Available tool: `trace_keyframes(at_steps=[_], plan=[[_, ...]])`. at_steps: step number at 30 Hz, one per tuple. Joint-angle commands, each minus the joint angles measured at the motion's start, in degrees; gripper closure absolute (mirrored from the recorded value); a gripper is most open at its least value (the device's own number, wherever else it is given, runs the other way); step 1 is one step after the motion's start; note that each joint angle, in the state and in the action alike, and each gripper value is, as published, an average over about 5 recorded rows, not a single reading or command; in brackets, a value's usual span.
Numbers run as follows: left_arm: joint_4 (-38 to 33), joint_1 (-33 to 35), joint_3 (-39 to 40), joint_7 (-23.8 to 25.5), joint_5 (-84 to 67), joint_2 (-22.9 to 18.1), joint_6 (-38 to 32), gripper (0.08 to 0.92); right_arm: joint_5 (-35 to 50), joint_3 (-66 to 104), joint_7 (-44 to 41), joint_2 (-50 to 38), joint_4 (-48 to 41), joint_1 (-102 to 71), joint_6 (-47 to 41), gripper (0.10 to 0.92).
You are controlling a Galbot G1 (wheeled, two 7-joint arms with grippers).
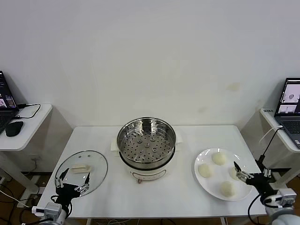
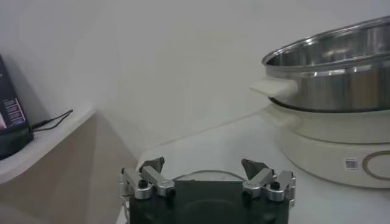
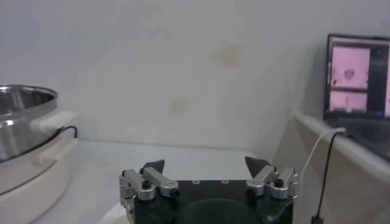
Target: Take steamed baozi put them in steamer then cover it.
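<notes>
The steamer (image 1: 146,143), a shiny steel pot with a perforated tray on a white base, stands uncovered mid-table; its side also shows in the left wrist view (image 2: 341,73) and the right wrist view (image 3: 24,122). Several off-white steamed baozi (image 1: 219,158) lie on a white plate (image 1: 213,187) to the right. My right gripper (image 1: 240,172) (image 3: 206,163) hovers open and empty at the plate's right edge, well above the baozi (image 1: 233,173). The clear glass lid (image 1: 82,172) lies flat at the left. Over the lid's near edge my left gripper (image 1: 71,180) (image 2: 203,165) is open and holds nothing.
The white table (image 1: 154,197) carries everything. A side desk on the left (image 1: 28,126) holds a laptop, a mouse (image 1: 14,127) and a cable. Another desk on the right holds a laptop (image 1: 290,101) (image 3: 359,79), with a white cable hanging beside it.
</notes>
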Motion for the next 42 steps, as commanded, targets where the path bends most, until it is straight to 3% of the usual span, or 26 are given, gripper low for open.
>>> trace_keyframes(at_steps=[1, 8, 16, 22, 28, 34, 42], plan=[[-1.05, 0.43, 0.41, 0.12, 0.46, -0.2, 0.12, 0.177, -14.87, 2.96, -16.32, -19.13, -3.81, 8.49, -1.55, 0.203], [-2.47, 1.25, 0.22, 0.42, 0.54, -0.37, 0.13, 0.177, -29.76, 1.96, -43.59, -27.48, -6.87, 15.74, -2.83, 0.203], [-4.13, 2.43, 0.23, 0.2, 0.98, -1.2, -0.1, 0.177, -43.01, -13.62, -61.66, -35.25, -13.2, 33.94, -2.24, 0.203], [-5.75, 3.43, 0.15, 0.08, 1.83, -2.12, -0.51, 0.177, -45.59, -38.38, -64.62, -38.93, -21.53, 54.47, 0.41, 0.203], [-6.79, 3.9, -0.45, 0.1, 2.03, -2.81, -0.42, 0.177, -46.61, -55.48, -63.96, -36.0, -30.51, 67.42, 4.1, 0.203], [-6.49, 4.36, -0.47, -0.03, 2.17, -3.29, -0.51, 0.177, -48.65, -60.1, -62.34, -28.68, -39.55, 71.76, 13.32, 0.203], [-7.44, 5.32, 0.15, -0.03, 2.18, -4.51, -0.43, 0.177, -52.94, -58.85, -63.24, -21.24, -45.86, 69.44, 12.93, 0.203]])
